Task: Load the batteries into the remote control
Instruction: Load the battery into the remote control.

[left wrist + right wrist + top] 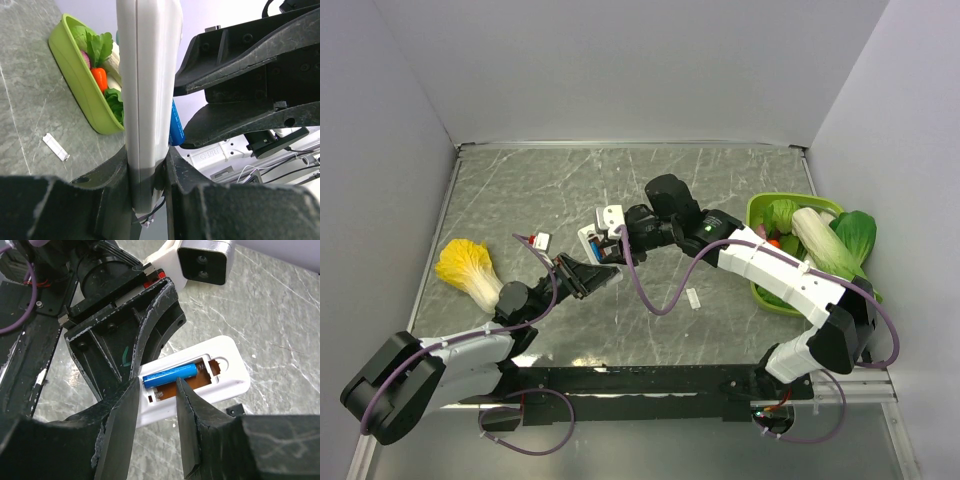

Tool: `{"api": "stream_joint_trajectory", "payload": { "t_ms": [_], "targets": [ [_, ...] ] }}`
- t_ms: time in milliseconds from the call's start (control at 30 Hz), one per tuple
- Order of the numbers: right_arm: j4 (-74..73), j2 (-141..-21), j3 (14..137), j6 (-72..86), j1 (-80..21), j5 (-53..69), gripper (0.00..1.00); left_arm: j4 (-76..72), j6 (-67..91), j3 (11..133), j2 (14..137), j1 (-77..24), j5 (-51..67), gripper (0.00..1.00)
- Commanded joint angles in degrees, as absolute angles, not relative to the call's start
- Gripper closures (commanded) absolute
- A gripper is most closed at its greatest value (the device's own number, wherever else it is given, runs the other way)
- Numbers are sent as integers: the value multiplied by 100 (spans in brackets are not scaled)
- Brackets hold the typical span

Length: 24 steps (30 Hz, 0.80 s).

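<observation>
Remote control (220,385) is held on edge over the middle of the tabletop (520,200), clamped at one end by the closed left gripper (148,170). One blue battery (170,376) lies in its open compartment (211,369); the second slot appears empty. The right gripper (159,390) is seen with jaws half parted about the battery's end, nothing visibly gripped. Should the battery be pressed unevenly, it could be sprung out, or the remote control twisted in the clamp.

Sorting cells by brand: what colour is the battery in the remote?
Battery: blue; right wrist view best.
</observation>
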<state>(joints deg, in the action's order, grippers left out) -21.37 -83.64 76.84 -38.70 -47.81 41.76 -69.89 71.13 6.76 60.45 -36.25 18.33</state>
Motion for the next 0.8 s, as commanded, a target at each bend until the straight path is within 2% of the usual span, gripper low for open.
{"api": "stream_joint_trajectory", "payload": {
  "t_ms": [0,300,767],
  "targets": [
    [-2215,-8437,7972,-4104,-4755,4368,57,-7312,6987,861,5976,-3612,1951,98],
    [-2241,-8534,7919,-4166,-4746,4254,59,-7418,6943,896,6003,-3612,2039,98],
    [-2145,-8745,7910,-4149,-4755,3920,69,-7629,6750,1002,5994,-3612,2329,98]
  ]
}}
